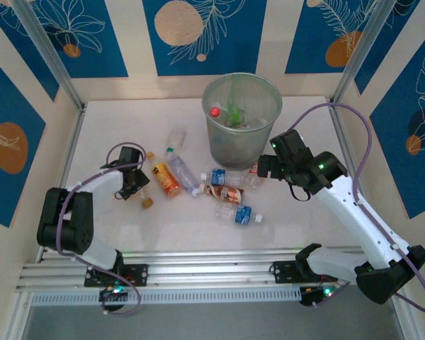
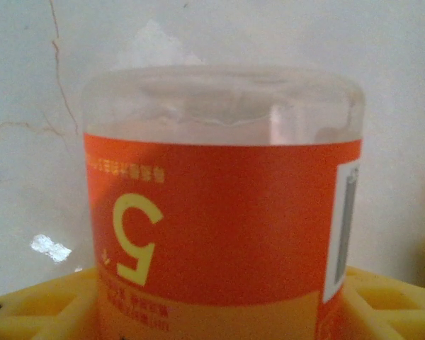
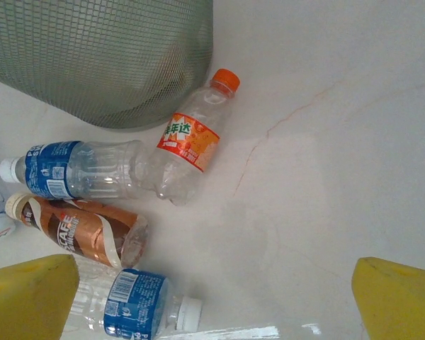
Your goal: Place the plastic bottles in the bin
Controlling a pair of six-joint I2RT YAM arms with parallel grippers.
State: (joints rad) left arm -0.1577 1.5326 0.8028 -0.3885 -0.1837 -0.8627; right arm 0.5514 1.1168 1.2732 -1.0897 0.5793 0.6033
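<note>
Bin [image 1: 235,145] is upright on the tabletop [image 1: 106,127], and there's already a red-capped bottle [image 1: 214,111] plus something green [image 1: 234,112] down inside it. Everything else is lying loose on the bin's near side and off to its left.

Right by the bin's base is an orange-cap bottle [image 3: 190,138], cap end nearest the mesh. Next out from the bin is a blue-label bottle [image 3: 71,170] butting against it, then a brown bottle [image 3: 78,230], then a white-cap bottle [image 3: 138,304] furthest from the bin. To the bin's left there's a clear bottle [image 1: 176,136]. Further left and nearer is an orange bottle [image 2: 219,227], lying beside a second clear bottle [image 1: 184,172].

Left jaws are round another bottle, nearer and left of that orange bottle. The wrist view has it sitting between the yellow pads [image 2: 35,312], clear rounded end pointing away, label upside down. Can't tell if they're actually pinching it or just straddling it. Right jaws are spread wide, hovering just off the bin's near-right side, pads [image 3: 404,297] well apart with the white-cap bottle and bare tabletop between them.
</note>
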